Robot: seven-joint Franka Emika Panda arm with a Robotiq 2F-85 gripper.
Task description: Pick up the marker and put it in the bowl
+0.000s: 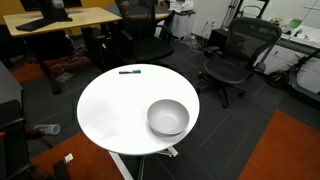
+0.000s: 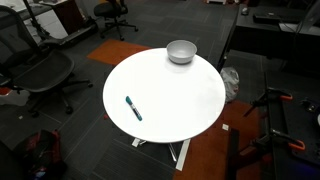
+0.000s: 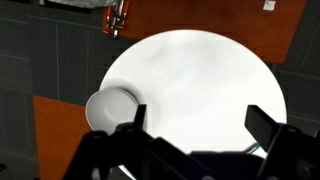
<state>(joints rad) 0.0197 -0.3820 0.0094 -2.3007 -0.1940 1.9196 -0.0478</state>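
Pincer [image 3: 198, 128]: spread, empty.
Marker [image 2: 133, 108]: ungrasped on table [image 2: 175, 95], well below pincer.
Bowl [image 3: 110, 108]: empty; 0 of 2 steps done.

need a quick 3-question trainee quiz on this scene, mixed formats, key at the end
1. Fill in: the marker lies flat on the white round ___, well apart from the bowl.
2. True or false: the marker is inside the bowl.
3. Pick one. In the wrist view the gripper is:
A. open and empty, above the table
B. shut on the marker
C. shut on the bowl's rim

Key
1. table
2. False: the bowl looks empty in both exterior views.
3. A
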